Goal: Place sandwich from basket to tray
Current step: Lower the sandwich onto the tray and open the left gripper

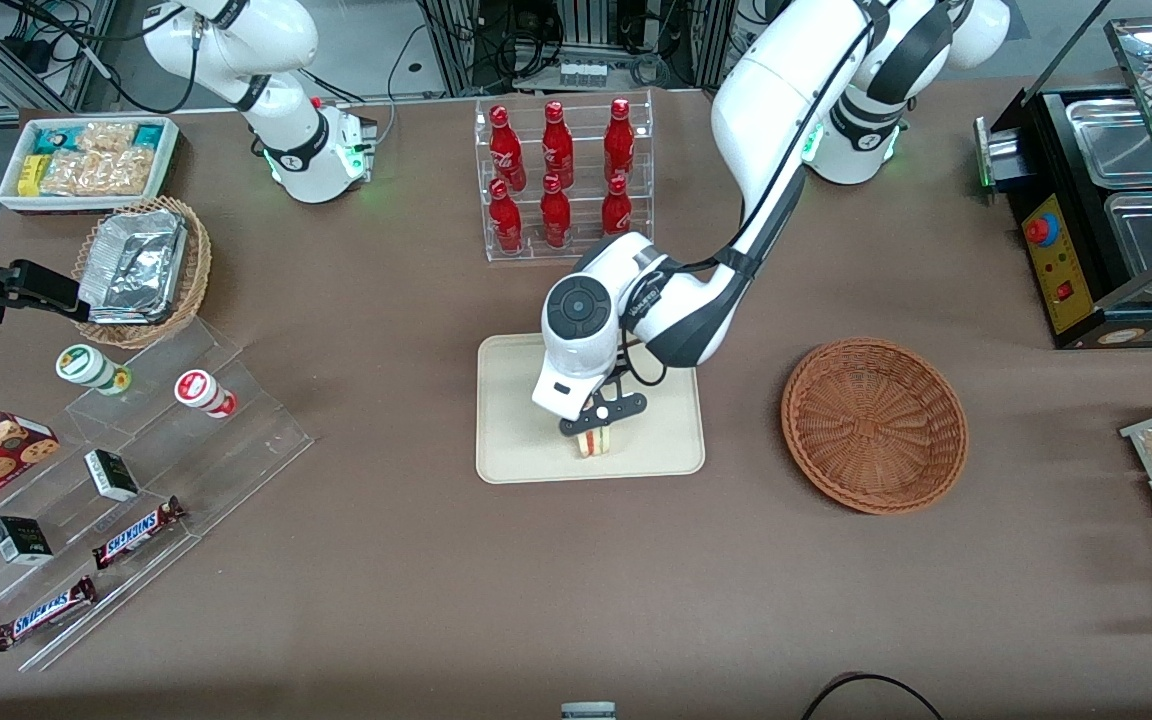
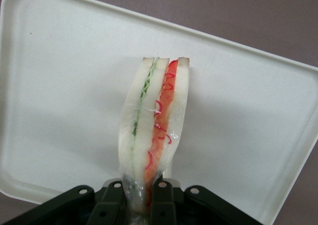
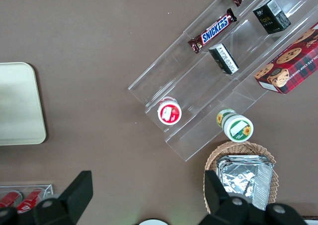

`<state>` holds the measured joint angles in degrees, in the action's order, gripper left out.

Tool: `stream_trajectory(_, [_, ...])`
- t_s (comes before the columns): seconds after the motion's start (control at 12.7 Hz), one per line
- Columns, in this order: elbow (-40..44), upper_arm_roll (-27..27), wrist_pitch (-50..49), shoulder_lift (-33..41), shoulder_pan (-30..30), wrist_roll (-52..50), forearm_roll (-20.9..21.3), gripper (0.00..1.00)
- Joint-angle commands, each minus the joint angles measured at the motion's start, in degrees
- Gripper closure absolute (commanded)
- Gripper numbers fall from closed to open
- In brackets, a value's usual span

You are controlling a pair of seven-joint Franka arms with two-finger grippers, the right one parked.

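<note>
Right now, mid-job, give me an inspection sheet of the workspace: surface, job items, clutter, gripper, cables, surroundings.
Surface: brown table, flat and dry-looking.
Sandwich: wrapped in clear film, pinched at one end, held over the tray's area nearer the front camera.
Tray: otherwise bare.
Basket: nothing in it, toward the working arm's end.
Clutter: red bottles in a clear rack; acrylic steps with Snickers bars, small boxes, cups; foil containers in a tan basket; snack bin.
Gripper: shut on the sandwich, low above the tray.
Cables: black loop at the table edge.
Surroundings: black food warmer.
</note>
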<state>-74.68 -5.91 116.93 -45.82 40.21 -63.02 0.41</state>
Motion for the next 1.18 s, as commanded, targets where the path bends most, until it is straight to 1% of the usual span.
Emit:
stream_trajectory(0.0, [0.94, 0.81, 0.14, -1.11, 1.18, -3.32, -0.59, 1.0])
stream_trajectory(0.47, [0.94, 0.9, 0.14, -1.64, 1.71, -5.96, -0.59, 1.0])
stream_trajectory(0.55, [0.94, 0.9, 0.23, -1.99, 1.8, -6.84, -0.5, 0.49])
stream_trajectory(0.63, [0.94, 0.9, 0.32, -2.08, 1.8, -6.85, -0.15, 0.01])
stream_trajectory(0.87, [1.55, 0.99, 0.14, -0.94, 1.36, -6.85, -0.59, 0.0])
stream_trajectory(1.1, [1.73, 1.34, -2.65, 3.44, 0.92, -6.41, -0.5, 0.0])
